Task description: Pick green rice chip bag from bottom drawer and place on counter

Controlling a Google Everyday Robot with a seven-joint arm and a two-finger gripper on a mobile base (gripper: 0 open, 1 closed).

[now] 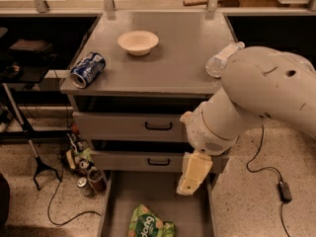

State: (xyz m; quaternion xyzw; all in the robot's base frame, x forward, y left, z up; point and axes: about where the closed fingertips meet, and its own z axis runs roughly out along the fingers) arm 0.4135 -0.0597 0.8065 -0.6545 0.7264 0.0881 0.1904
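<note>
The green rice chip bag (149,225) lies in the open bottom drawer (121,194), near its front at the bottom edge of the view. My gripper (193,174) hangs from the big white arm, just above the drawer's right rear part and in front of the middle drawer, up and to the right of the bag. It holds nothing that I can see. The counter (175,58) is the grey cabinet top above.
On the counter stand a white bowl (138,42), a blue soda can (88,69) lying at the left edge, and a clear plastic bottle (222,59) at the right edge. Cans and clutter (85,167) sit on the floor left of the cabinet; a cable (276,181) runs on the right.
</note>
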